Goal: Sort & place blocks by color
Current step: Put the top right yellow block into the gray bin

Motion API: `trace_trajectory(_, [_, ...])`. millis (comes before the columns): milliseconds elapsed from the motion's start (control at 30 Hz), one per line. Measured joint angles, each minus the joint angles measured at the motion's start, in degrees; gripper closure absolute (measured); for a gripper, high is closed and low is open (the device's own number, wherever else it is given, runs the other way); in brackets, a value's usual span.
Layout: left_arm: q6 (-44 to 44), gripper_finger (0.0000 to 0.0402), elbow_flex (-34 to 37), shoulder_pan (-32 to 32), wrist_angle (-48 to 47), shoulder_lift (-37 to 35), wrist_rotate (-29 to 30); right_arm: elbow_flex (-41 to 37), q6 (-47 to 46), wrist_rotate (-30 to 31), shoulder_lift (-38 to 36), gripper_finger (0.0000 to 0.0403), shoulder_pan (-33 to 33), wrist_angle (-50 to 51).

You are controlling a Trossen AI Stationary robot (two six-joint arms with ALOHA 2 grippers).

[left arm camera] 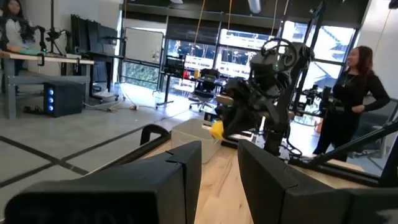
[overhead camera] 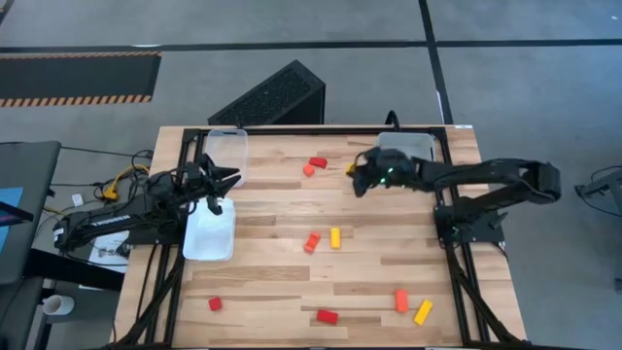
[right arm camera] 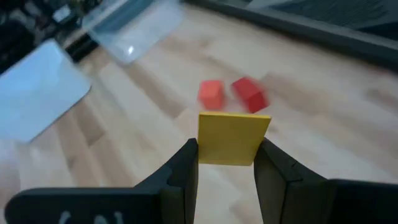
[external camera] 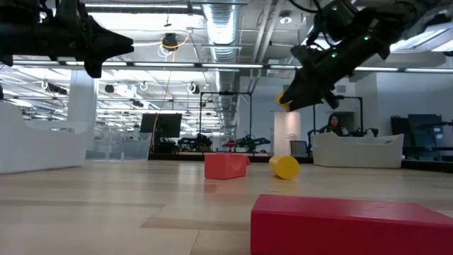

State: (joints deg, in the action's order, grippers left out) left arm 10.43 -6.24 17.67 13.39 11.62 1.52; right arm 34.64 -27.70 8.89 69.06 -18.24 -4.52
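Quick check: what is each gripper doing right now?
Left gripper: open, empty, above the trays at the table's left.
Right gripper: shut on a yellow block, lifted off the table.

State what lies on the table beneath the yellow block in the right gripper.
The right gripper holds the yellow block above bare wood. Just past it lie an orange block and a red block. The wood straight under the block is hidden.

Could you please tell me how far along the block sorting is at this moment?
Nothing looks sorted yet: the clear trays by the waiting left gripper show no blocks. In hand: the right gripper holds a yellow block above the table's far side. Left: the red and orange pair, and the other blocks scattered across the table.
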Motion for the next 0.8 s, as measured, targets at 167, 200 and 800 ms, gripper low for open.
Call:
trace_trajectory(167, [1.27,0.0309,0.0,-0.01,0.02,0.0,0.03,-4.7,0.51,0.75,-11.47,0.0275,-7.11,5.98])
trace_trajectory(200, [1.29,0.0309,0.0,-0.02,0.05,0.0,0.21,-5.38,0.07,2.62,-13.45,0.0275,-8.67,8.65])
trace_trajectory(800, [1.38,0.0309,0.0,-0.02,3.0,0.0,7.13,-6.0,-0.5,0.47,-4.98,0.0212,-28.49,21.8])
